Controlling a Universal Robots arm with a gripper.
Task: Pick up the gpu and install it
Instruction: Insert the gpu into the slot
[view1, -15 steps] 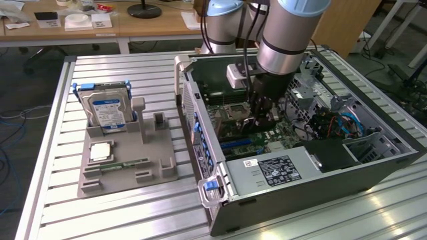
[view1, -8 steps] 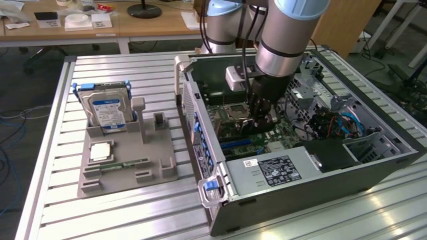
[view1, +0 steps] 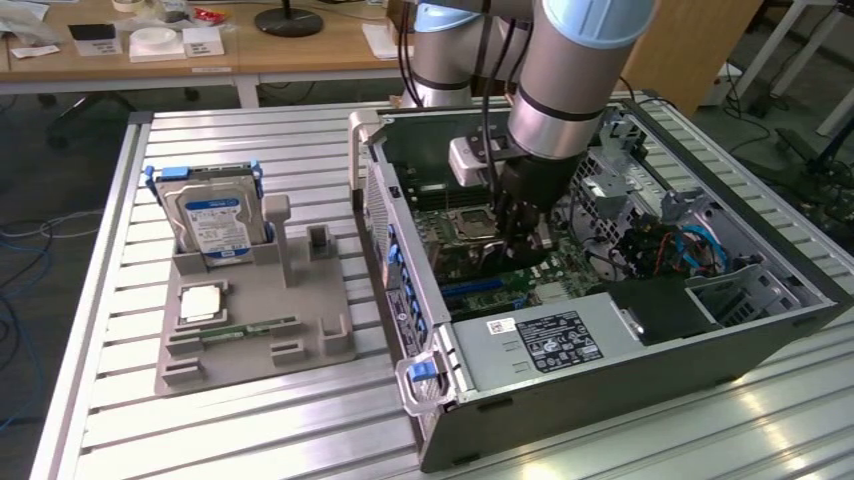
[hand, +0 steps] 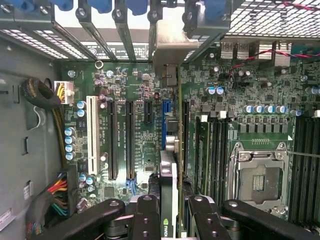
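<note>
Fingers (hand: 147, 215) of the gripper (hand: 170, 212) are clamped on the gpu (hand: 169, 175), which stands on edge between them, with a green logo on its narrow face beside the pads. The card runs away from the gripper across the motherboard (hand: 135, 80). It lies in line with the long black expansion slots (hand: 112, 140) just beside it. Its silver end bracket (hand: 170, 47) reaches the row of rear slot openings at the case wall. Whether the card's lower edge is fully down in a slot cannot be told. On the other side of the gripper from those slots sit the memory slots (hand: 212, 150) and, past them, the open processor socket (hand: 260, 180).

In the exterior view the gripper (view1: 514, 240) hangs straight down inside the open computer case (view1: 641, 350). Its tips are close to the motherboard (view1: 461, 262) and just beside the processor socket (view1: 470, 218). Well apart from the gripper, outside the case toward the exterior view's left, a gray holder (view1: 254, 320) rests on the slatted table (view1: 200, 420). It carries a hard drive (view1: 214, 222), which stands upright and bears a blue-white label.
</note>
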